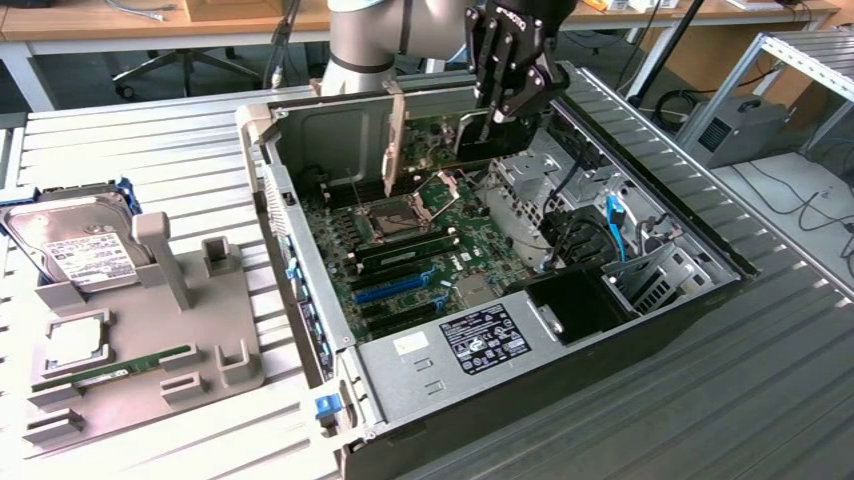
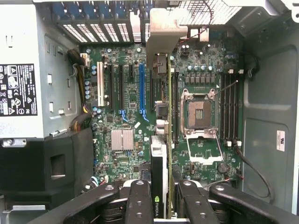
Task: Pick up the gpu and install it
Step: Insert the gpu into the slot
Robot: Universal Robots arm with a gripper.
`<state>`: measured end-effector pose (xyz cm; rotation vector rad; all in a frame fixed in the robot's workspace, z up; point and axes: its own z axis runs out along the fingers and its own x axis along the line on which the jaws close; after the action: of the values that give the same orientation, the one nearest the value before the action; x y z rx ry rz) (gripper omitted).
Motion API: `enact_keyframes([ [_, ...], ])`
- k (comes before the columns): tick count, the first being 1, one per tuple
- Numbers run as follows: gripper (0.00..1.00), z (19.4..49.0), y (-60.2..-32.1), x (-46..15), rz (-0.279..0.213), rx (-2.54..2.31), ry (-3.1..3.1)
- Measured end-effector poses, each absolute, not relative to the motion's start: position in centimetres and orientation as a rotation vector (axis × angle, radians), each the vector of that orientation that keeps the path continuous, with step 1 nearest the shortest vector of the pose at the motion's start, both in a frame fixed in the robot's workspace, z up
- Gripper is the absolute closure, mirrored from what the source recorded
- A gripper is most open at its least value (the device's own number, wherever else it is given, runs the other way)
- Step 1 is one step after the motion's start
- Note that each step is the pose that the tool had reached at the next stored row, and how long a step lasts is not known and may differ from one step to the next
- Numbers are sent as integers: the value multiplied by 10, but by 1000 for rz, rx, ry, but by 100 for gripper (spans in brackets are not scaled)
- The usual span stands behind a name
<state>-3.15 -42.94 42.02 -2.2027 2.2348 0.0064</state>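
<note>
Overhead, the arm's black hand (image 1: 507, 115) hung above the open computer case (image 1: 667, 290), its fingers clamped on either face of the gpu (image 1: 467, 140). The card stood upright on its long edge, raised above the motherboard (image 1: 447, 255), with its silver end bracket (image 1: 392, 135) turned toward the rear wall of the case, on the exterior view's left. From the wrist view the gpu (image 2: 159, 172) was seen edge-on, running from between the hand (image 2: 161, 207) toward the rear slot covers, where its bracket (image 2: 163, 35) stood. It hung over the strip of board between the blue expansion slot (image 2: 141, 91) and the open CPU socket (image 2: 198, 112); whether its lower edge touched any slot could not be told. The power supply (image 1: 467, 345) with its black label sat at the near end of the case. Well apart from the case, on the ribbed metal bench (image 1: 134, 130), a grey holder tray (image 1: 200, 330) carried a silver hard drive (image 1: 83, 245), a square silver chip (image 1: 76, 340) and a narrow green RAM stick (image 1: 114, 367).
</note>
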Motion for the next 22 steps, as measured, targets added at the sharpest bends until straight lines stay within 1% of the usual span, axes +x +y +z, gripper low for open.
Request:
enact_keyframes([
  [22, 73, 420, -429, -48, 6, -2203, 2235],
])
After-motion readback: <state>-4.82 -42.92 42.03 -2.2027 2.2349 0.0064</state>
